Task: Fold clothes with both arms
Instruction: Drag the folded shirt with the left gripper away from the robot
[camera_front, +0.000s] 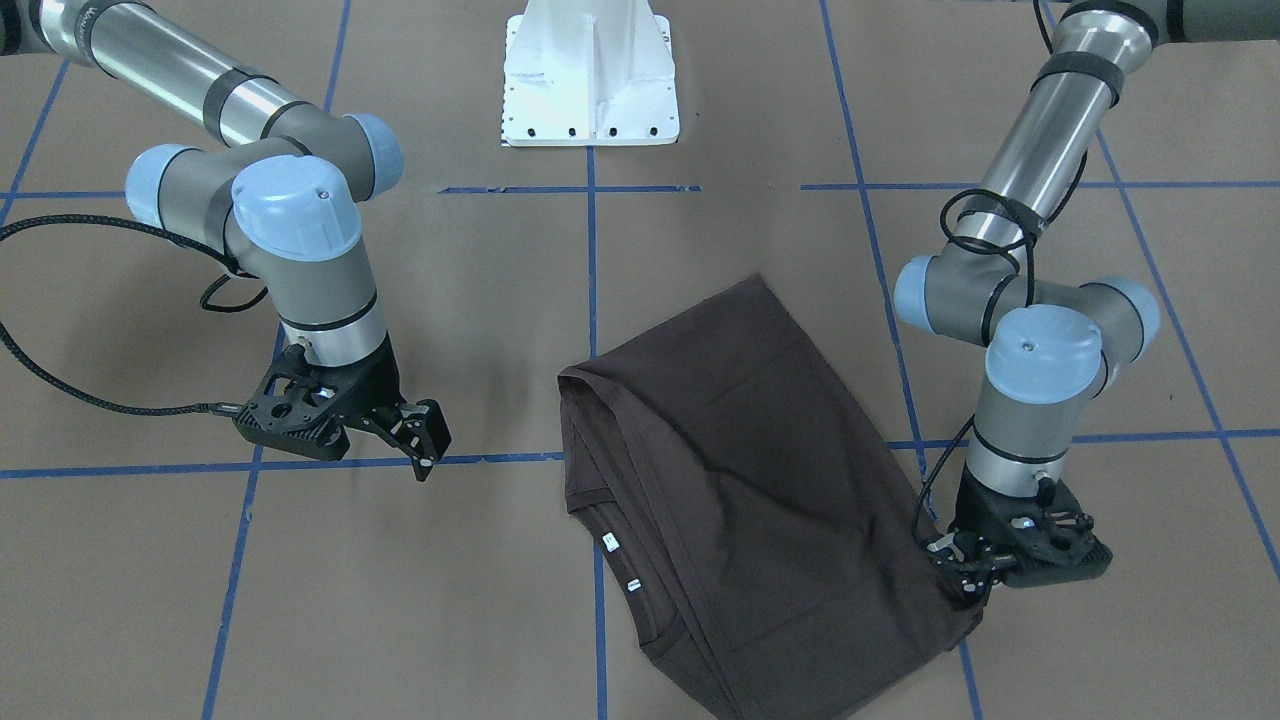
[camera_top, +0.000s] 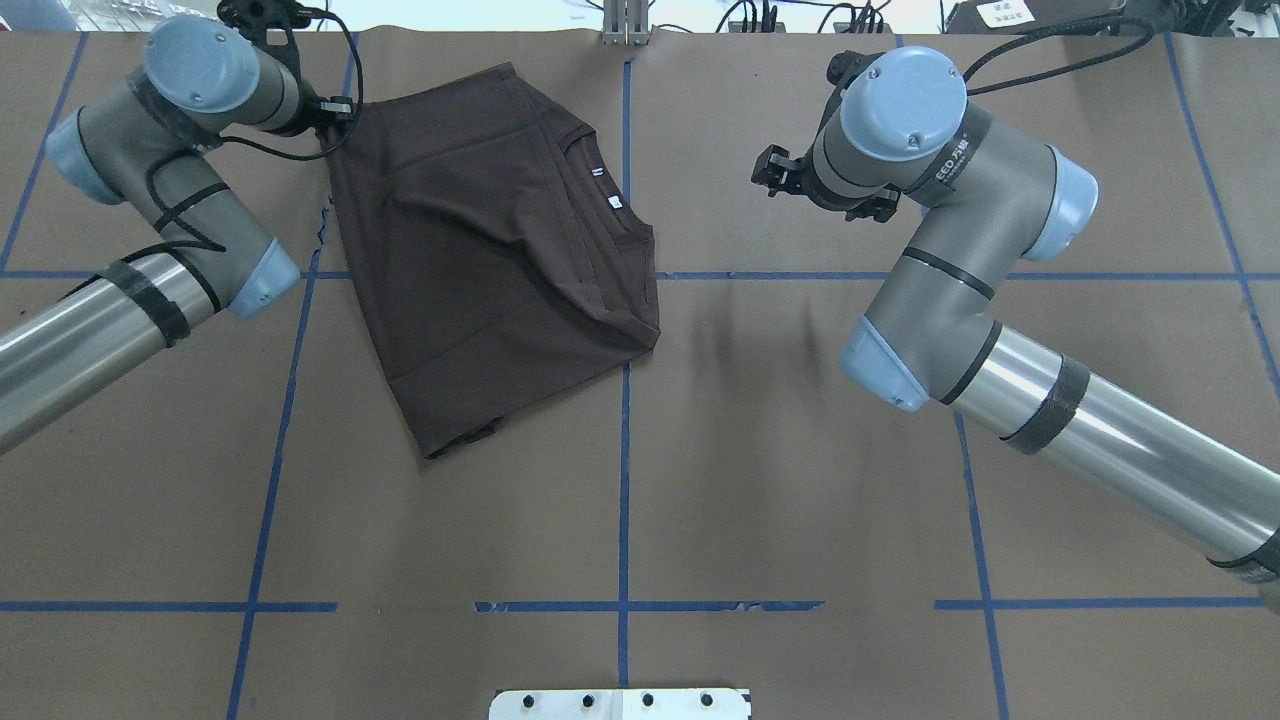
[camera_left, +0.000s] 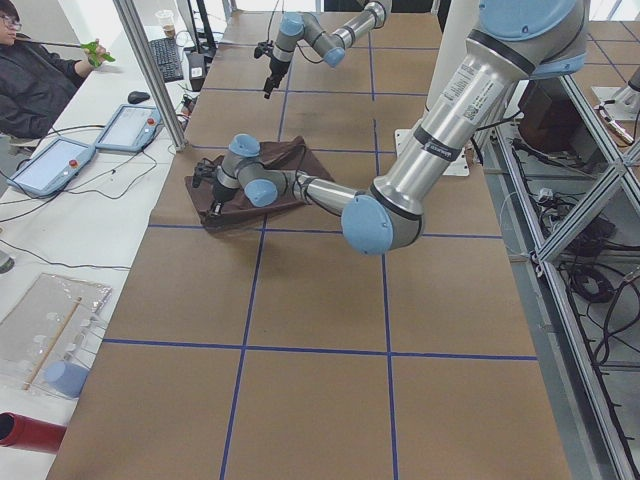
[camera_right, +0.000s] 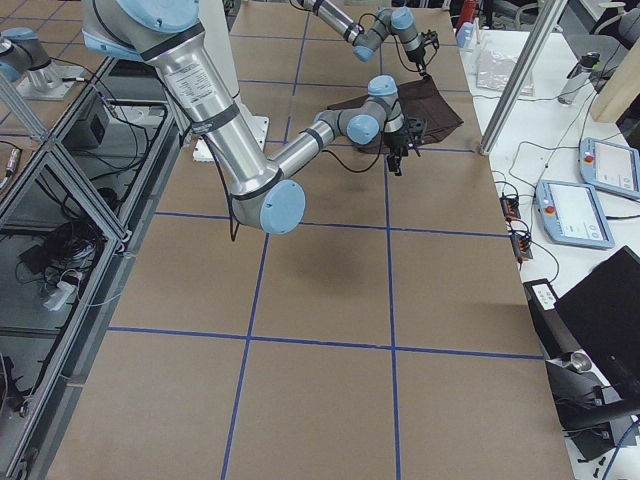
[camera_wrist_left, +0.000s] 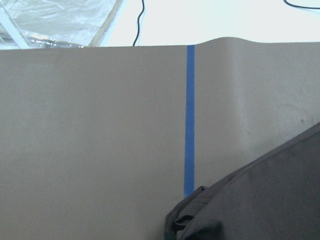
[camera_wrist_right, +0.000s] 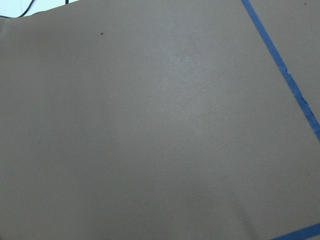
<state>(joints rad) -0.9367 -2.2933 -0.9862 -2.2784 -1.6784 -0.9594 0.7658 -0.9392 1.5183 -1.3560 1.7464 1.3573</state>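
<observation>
The dark brown T-shirt (camera_front: 740, 470) lies folded on the brown table, with its collar edge and white neck tags (camera_front: 612, 542) facing the right arm's side. My left gripper (camera_front: 965, 585) is low at the shirt's far corner (camera_top: 352, 108), and its fingers look shut on that corner's edge. The left wrist view shows the table and a folded fabric edge (camera_wrist_left: 270, 200), no fingers. My right gripper (camera_front: 425, 450) hangs open and empty just above bare table, well clear of the shirt's collar side (camera_top: 775, 175). The right wrist view shows only table.
The white base pedestal (camera_front: 590, 75) stands at the robot's side of the table. Blue tape lines (camera_top: 624, 450) grid the surface. Beyond the far edge, a person (camera_left: 30, 70) sits at a side table with tablets (camera_left: 50, 165).
</observation>
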